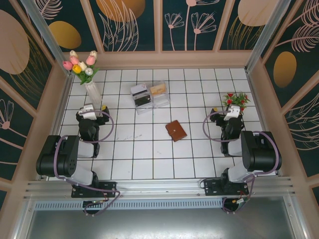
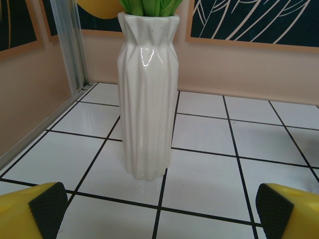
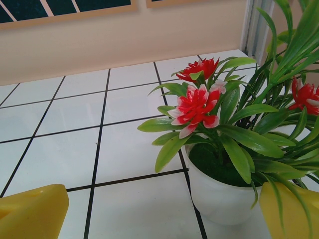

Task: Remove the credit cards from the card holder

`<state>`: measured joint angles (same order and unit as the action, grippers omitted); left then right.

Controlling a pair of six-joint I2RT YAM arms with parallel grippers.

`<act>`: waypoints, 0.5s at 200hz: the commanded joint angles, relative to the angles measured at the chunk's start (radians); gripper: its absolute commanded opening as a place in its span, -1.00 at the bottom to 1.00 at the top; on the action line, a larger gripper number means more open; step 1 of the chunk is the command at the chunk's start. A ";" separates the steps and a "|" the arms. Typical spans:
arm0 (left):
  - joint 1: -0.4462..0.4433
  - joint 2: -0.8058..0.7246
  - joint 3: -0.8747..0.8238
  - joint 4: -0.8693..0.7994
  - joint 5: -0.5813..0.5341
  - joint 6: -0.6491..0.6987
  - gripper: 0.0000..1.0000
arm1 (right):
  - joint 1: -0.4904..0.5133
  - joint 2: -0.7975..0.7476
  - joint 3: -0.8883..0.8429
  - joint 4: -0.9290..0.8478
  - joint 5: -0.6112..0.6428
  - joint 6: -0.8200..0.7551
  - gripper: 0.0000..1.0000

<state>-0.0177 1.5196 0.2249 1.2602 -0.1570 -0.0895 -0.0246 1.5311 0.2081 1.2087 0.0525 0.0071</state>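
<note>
The card holder is a small brown wallet lying folded shut on the white tiles near the middle of the table. The credit cards are in the clear tray behind the wallet. My left gripper rests at the left, well away from the wallet; in the left wrist view the gripper is open, and its yellow fingers stand wide apart with nothing between them. My right gripper rests at the right, also apart from the wallet. In the right wrist view it is open and empty, with yellow fingers at the frame's bottom corners.
A white ribbed vase of tulips stands just ahead of the left gripper. A white pot of red flowers stands close in front of the right gripper. A clear two-compartment tray sits behind the wallet. Walls enclose the table.
</note>
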 commanded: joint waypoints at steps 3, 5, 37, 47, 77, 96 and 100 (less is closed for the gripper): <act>0.007 0.005 0.007 0.028 0.010 0.011 0.98 | 0.006 0.009 0.018 0.053 0.003 0.017 0.98; 0.007 0.005 0.006 0.028 0.010 0.011 0.98 | 0.006 0.010 0.018 0.052 0.003 0.017 0.98; 0.007 0.004 0.006 0.028 0.009 0.011 0.98 | 0.005 0.010 0.017 0.052 0.003 0.017 0.98; 0.007 0.004 0.007 0.028 0.010 0.011 0.97 | 0.006 0.011 0.018 0.052 0.003 0.016 0.98; 0.007 0.002 0.002 0.034 0.010 0.011 0.98 | 0.005 0.010 0.014 0.058 -0.004 0.013 0.98; 0.007 0.002 -0.004 0.049 0.008 0.010 0.98 | 0.010 -0.006 0.003 0.068 -0.033 -0.011 0.98; 0.007 -0.001 -0.006 0.050 0.005 0.011 0.98 | 0.014 -0.014 -0.003 0.072 -0.033 -0.014 0.98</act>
<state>-0.0177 1.5196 0.2249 1.2610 -0.1570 -0.0895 -0.0242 1.5311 0.2077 1.2098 0.0494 0.0059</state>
